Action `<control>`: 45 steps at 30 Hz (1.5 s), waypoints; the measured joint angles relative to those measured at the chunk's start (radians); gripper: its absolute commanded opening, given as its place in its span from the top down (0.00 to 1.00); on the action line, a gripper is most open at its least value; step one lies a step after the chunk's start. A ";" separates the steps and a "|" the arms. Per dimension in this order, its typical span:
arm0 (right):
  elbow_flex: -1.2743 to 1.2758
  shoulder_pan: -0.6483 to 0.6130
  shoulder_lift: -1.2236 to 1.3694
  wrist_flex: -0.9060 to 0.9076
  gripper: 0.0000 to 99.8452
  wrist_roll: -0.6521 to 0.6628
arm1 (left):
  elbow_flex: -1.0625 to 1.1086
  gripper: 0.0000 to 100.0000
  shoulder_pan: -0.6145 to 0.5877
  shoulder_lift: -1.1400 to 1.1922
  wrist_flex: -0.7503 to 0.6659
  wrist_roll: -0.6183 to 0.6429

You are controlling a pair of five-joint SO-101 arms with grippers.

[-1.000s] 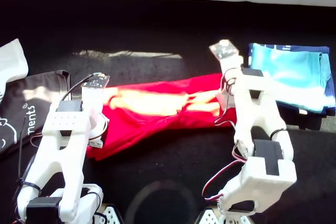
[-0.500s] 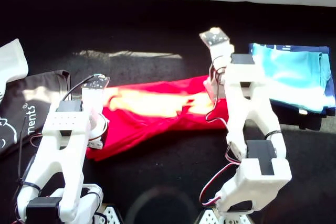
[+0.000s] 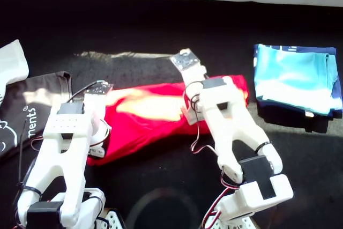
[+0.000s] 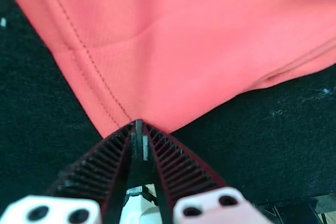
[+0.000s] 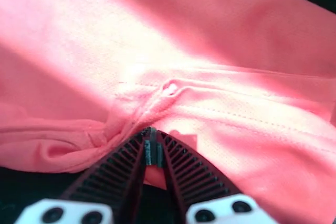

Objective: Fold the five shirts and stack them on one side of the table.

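Jaws, both yr arms, closed: L jaws pinch red shirt (image 3: 144, 127) hem corner, R jaws pinch a bunched fold, on desk (image 3: 161, 30).

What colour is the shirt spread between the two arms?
The shirt is red; the high view shows it best.

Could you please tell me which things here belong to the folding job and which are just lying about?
Job: red shirt, held by left gripper and right gripper; folded stack; black shirt; white shirt.
Lying about: the table.
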 measured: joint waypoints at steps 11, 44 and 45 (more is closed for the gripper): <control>0.051 -0.002 -0.078 0.031 0.99 0.000 | -0.018 0.99 -0.135 0.000 0.097 -0.238; 0.489 0.411 -1.048 0.270 0.90 0.000 | -0.015 0.79 -0.261 0.035 -0.331 0.032; 0.500 0.419 -1.066 0.270 0.90 0.000 | -0.015 0.79 -0.261 0.060 -0.334 0.032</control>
